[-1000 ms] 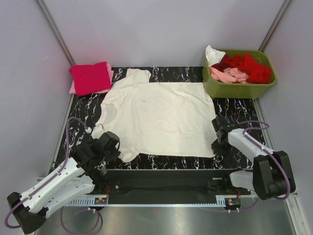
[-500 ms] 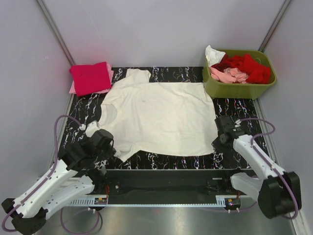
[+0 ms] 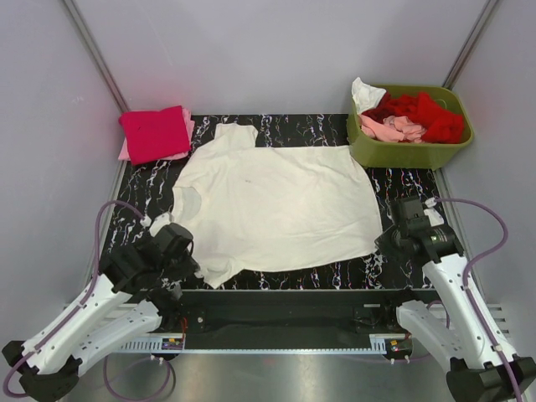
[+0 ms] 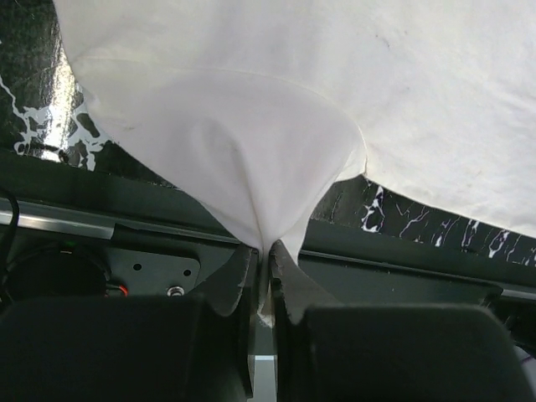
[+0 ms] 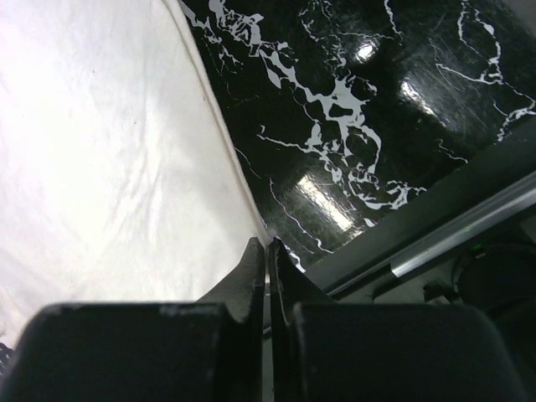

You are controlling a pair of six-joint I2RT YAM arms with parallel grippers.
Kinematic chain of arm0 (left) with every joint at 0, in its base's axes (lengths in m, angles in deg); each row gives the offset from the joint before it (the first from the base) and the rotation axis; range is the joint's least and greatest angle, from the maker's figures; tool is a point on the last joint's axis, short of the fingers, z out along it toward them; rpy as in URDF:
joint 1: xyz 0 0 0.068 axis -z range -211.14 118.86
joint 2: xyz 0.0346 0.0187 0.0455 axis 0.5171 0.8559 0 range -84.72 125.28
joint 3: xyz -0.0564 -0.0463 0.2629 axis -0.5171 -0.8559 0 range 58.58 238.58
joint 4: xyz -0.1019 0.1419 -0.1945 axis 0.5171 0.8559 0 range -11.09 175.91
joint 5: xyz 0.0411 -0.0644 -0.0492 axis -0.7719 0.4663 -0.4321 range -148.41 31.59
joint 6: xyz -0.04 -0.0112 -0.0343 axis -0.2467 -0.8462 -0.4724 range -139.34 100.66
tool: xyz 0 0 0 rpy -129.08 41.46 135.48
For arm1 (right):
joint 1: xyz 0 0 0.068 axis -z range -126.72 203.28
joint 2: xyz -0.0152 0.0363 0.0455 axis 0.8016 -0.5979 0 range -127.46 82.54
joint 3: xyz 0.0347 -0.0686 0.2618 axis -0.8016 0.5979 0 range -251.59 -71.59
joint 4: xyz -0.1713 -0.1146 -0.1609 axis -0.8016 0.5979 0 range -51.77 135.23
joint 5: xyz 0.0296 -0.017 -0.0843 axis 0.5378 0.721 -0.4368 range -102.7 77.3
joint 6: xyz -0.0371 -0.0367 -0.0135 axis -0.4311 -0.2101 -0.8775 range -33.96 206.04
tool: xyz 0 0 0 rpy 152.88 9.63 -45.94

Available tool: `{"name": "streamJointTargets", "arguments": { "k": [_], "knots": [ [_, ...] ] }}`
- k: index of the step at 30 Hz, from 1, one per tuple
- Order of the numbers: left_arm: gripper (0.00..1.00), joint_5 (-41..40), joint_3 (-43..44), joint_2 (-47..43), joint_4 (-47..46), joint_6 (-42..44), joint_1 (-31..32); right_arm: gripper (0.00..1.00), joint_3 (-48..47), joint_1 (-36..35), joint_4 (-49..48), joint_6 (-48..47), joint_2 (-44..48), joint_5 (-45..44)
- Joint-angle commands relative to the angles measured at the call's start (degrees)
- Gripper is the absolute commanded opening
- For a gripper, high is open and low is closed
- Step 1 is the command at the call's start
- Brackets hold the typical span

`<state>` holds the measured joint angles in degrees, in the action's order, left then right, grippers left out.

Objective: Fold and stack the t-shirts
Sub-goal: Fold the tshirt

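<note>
A large cream-white t-shirt (image 3: pixel 276 205) lies spread on the black marbled table (image 3: pixel 402 184). My left gripper (image 3: pixel 186 266) is shut on its near left sleeve; in the left wrist view (image 4: pixel 266 276) the cloth (image 4: pixel 251 151) runs up from between the fingers. My right gripper (image 3: pixel 387 243) is shut on the shirt's near right hem corner, seen in the right wrist view (image 5: pixel 269 251) with the cloth (image 5: pixel 100 151) to the left. A folded magenta-red t-shirt (image 3: pixel 155 132) lies on a pale pink one at the far left.
An olive-green bin (image 3: pixel 410 146) at the far right holds crumpled red (image 3: pixel 423 113), pale pink (image 3: pixel 389 127) and white (image 3: pixel 366 94) tees. Grey walls close in the table. A dark rail (image 3: pixel 285 297) runs along the near edge.
My right gripper rose, lifting the shirt's near right corner. My left gripper rose slightly with the sleeve. The shirt now lies stretched wider.
</note>
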<state>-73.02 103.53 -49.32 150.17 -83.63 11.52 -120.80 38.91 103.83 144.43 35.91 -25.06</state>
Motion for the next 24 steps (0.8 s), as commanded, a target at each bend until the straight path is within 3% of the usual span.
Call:
{"name": "streamJointTargets", "arguments": {
  "k": [1, 4, 8, 12, 16, 24],
  "knots": [
    [0.11, 2.1, 1.7, -0.1, 1.4, 2.1, -0.1, 0.00, -2.6, -0.2, 6.4, 1.2, 2.6, -1.8],
    [0.16, 2.7, 2.5, 2.1, -0.1, 5.4, -0.3, 0.00, -2.3, -0.1, 4.7, 0.8, 2.8, -1.1],
    [0.14, 6.1, 4.5, 13.1, -3.9, 12.3, -1.9, 0.00, -2.9, 0.0, 0.0, -1.4, -2.8, 1.2],
    [0.13, 8.3, 9.3, 20.1, -6.9, 22.1, -7.7, 0.00, -6.4, 1.5, -5.0, -4.3, -8.6, 1.5],
    [0.12, 12.6, 16.2, 26.7, -8.9, 31.1, -18.9, 0.00, -11.4, 3.7, -9.8, -7.8, -16.1, 2.5],
    [0.08, 14.3, 31.7, 45.8, -8.3, 42.3, -25.1, 0.00, -17.2, 6.5, -15.8, -10.9, -30.3, 6.5]
  ]
}}
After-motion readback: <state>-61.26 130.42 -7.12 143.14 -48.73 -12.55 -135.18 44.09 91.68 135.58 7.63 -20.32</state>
